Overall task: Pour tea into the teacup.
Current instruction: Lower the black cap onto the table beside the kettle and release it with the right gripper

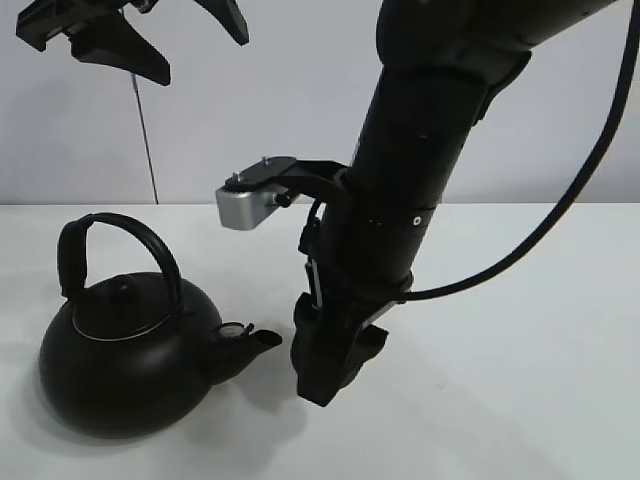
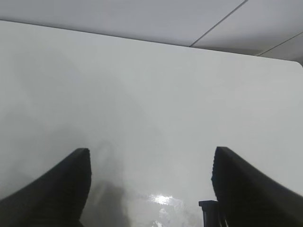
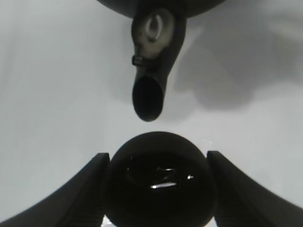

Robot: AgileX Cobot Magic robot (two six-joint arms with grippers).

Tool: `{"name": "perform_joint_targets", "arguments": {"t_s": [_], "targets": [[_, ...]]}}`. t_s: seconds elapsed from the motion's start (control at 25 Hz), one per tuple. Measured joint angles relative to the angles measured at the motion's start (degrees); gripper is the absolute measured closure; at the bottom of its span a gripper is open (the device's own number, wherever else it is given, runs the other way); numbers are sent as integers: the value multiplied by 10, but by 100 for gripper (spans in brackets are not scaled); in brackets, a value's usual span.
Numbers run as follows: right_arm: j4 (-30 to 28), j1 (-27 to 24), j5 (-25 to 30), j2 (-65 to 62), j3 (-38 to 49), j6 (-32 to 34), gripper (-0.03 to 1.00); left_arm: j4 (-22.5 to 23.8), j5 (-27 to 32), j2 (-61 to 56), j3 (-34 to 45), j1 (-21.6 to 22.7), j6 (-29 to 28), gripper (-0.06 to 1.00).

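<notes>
Right claw clenched on cup, lower centre of the high view, just beside kettle spout. Left claw released, upper left, holding nothing. My judgement: hold cup level, rim under spout, before tilting kettle.

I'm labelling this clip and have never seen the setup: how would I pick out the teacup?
Start at the big black kettle on the white table and follow its spout. Just beyond its mouth, the right gripper clasps the teacup. It is small, round, black and handleless, unlike the arch-handled kettle.
</notes>
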Motion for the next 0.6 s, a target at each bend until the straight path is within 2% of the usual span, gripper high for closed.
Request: {"name": "perform_joint_targets", "arguments": {"t_s": [0.2, 0.6], "targets": [[-4, 0, -9, 23, 0, 3, 57, 0, 0, 0, 0, 0, 0, 42], [-3, 0, -63, 43, 0, 34, 57, 0, 0, 0, 0, 0, 0, 42]]}}
